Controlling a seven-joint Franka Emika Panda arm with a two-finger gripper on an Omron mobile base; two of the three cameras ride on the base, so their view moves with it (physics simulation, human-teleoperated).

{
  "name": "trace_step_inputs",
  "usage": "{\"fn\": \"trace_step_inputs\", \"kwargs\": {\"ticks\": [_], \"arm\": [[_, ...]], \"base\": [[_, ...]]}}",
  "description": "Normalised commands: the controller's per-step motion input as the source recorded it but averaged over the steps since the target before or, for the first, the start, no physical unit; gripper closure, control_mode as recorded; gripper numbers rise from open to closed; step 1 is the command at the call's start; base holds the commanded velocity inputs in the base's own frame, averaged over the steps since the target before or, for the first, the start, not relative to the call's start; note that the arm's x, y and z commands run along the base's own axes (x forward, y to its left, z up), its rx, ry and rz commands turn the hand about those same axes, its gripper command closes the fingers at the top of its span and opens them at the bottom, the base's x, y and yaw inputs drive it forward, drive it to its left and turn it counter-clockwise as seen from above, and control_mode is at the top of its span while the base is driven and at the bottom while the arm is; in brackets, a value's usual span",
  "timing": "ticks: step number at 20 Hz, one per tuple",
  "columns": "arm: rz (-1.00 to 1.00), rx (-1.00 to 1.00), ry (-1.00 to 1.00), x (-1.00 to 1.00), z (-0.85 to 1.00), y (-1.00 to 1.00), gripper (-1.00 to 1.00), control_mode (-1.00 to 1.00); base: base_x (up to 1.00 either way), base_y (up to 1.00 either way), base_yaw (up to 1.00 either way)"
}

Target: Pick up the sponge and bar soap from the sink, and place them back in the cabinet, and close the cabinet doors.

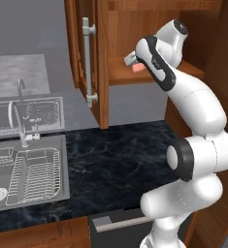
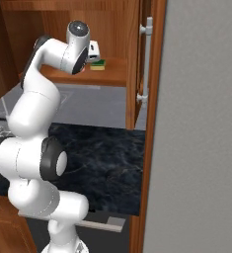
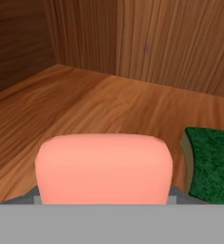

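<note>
Two doors of the cabinet (image 1: 135, 34) stand open in the left base view, the left door (image 1: 98, 58) showing its long silver handle (image 1: 88, 60). The arm reaches up to the wooden shelf (image 1: 125, 72), where the gripper (image 1: 133, 62) holds the pink bar soap (image 1: 137, 69) just above the shelf's front edge. Lower left, the sink (image 1: 25, 177) sits in the dark marble counter (image 1: 115, 160) with its wire rack (image 1: 35, 174) and a faucet (image 1: 18, 121).

In the right base view the arm's hand is at the shelf (image 2: 107, 74), and the sponge (image 2: 98, 64) lies on that shelf just right of the gripper (image 2: 92, 55). The right door (image 2: 148, 64) hangs open, edge-on, with its handle (image 2: 148, 59). A drawer (image 2: 102, 222) shows below the counter (image 2: 107, 158).

In the hand view the bar soap (image 3: 104, 167) sits clamped between the fingers (image 3: 176, 194), whose tips peek out at either side of it. The sponge (image 3: 211, 162) rests on the shelf (image 3: 85, 109) close to the right of the soap.
</note>
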Motion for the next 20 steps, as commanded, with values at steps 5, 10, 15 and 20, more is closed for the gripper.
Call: {"fn": "trace_step_inputs", "kwargs": {"ticks": [5, 10, 15, 20], "arm": [[0.0, 0.0, 0.0, 0.0, 0.0, 0.0, -1.0, -1.0], [0.0, 0.0, 0.0, 0.0, 0.0, 0.0, -1.0, -1.0], [0.0, 0.0, 0.0, 0.0, 0.0, 0.0, -1.0, -1.0], [0.0, 0.0, -0.04, 0.0, 0.0, 0.0, -1.0, -1.0]], "base": [[0.0, 0.0, 0.0], [0.0, 0.0, 0.0], [0.0, 0.0, 0.0], [0.0, 0.0, 0.0]]}}
